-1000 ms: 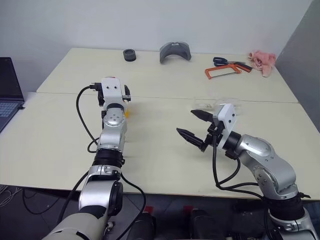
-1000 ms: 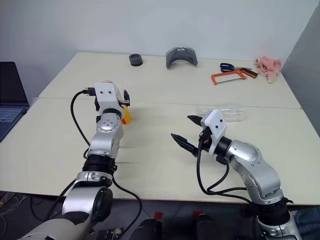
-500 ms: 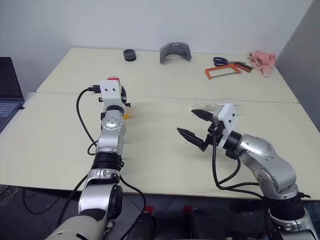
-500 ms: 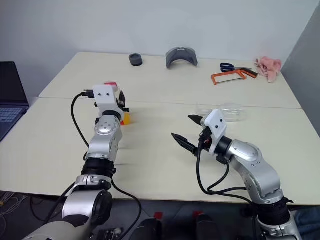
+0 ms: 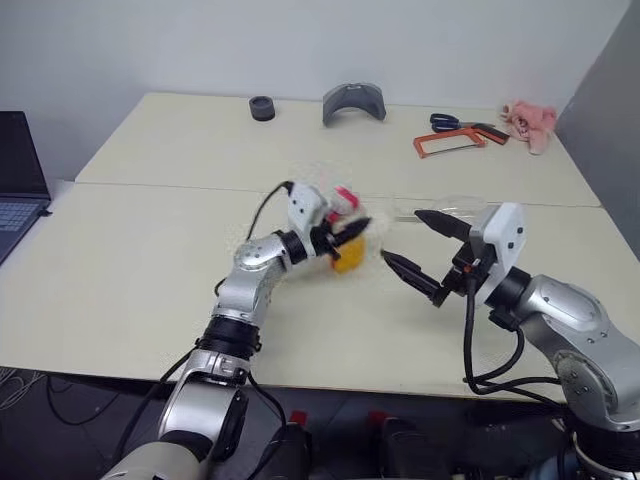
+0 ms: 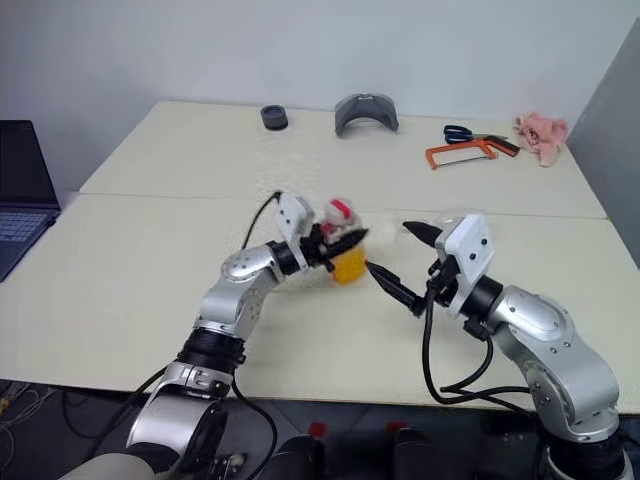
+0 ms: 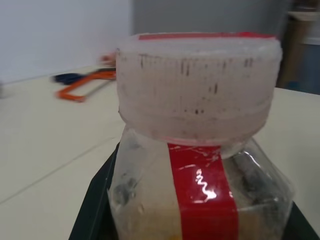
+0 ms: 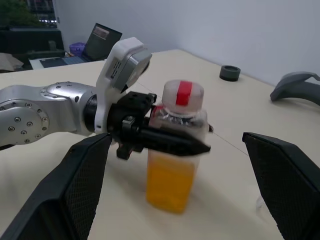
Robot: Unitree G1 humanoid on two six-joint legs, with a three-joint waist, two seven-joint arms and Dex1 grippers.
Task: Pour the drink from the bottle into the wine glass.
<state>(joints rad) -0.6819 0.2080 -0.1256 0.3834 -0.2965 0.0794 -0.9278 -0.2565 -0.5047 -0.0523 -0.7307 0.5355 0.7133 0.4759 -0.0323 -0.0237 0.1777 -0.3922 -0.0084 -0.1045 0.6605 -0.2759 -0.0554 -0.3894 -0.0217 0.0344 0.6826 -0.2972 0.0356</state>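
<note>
Left gripper (image 8: 172, 139) reaches in level toward the middle of the bench (image 5: 150, 250), jaws clamped on the bottle (image 8: 175, 170) just below its cap, at the label strip. Bottle upright, lifted clear or barely off the surface — cannot tell which. The drink (image 5: 348, 258) fills the lower part, orange-yellow. Cap (image 7: 197, 90) pale with a red mark on top, on the bottle.

Right gripper (image 5: 420, 250) hangs just beside the bottle, on the robot's right of it, jaws spread wide, holding nothing, the two black fingers (image 6: 392, 288) pointing toward the bottle but apart from it.

Wine glass (image 5: 455, 206) lies behind the right gripper, on its side as far as can be made out; clear, largely screened by the white wrist housing.

Far side of the bench: a black ring-shaped piece (image 5: 262, 107), a grey curved part (image 5: 354, 102), an orange-framed hacksaw (image 5: 450, 143) with blue-handled scissors (image 5: 447, 122) touching it, a pink soft thing (image 5: 528, 118) near the far right corner. A laptop (image 5: 18, 175) sits off the bench's left end.
</note>
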